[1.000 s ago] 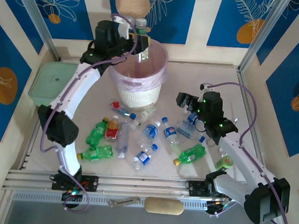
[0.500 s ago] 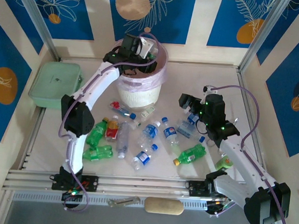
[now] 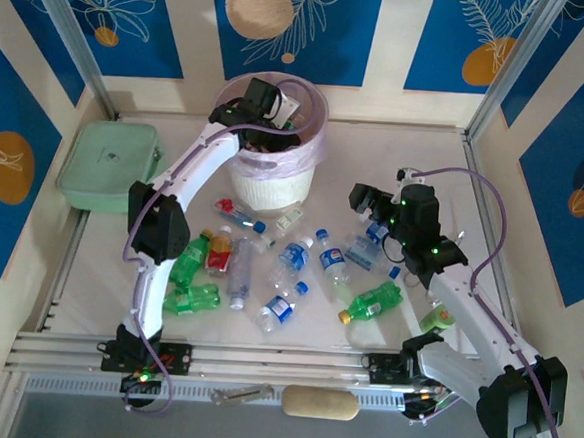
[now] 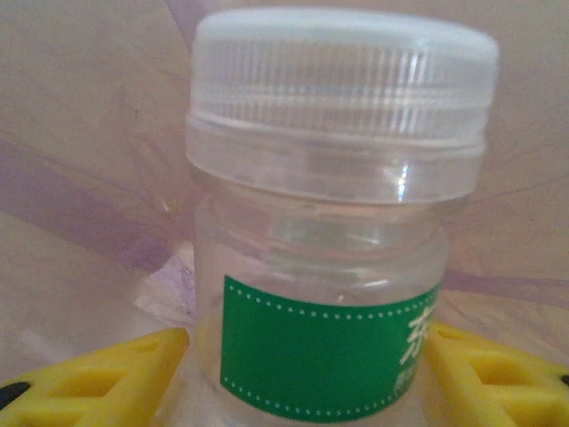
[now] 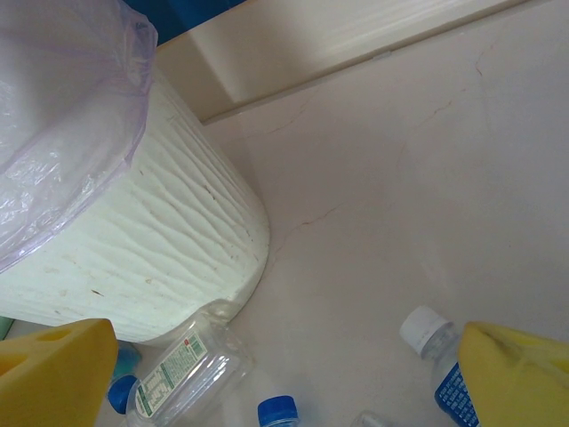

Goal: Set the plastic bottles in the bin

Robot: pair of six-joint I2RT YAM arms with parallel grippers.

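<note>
Clear bottle (image 4: 320,258), green label (image 4: 311,356), white cap (image 4: 342,71)

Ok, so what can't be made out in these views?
- Inside of the bin: top external, the left gripper blocks much of the opening.
- Lower body of the green-labelled bottle: left wrist, cut off by the bottom edge.
- Print on the loose bottles: top external, too small to read.
- Blue-capped bottle: right wrist, body cut off by the bottom edge.

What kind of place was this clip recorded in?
Most likely a staged robot test cell, not a real room: printed blue-and-cream panels wall in a table, two arms are bolted to a metal rail at its near edge, and bottles lie strewn beside a white bin.
</note>
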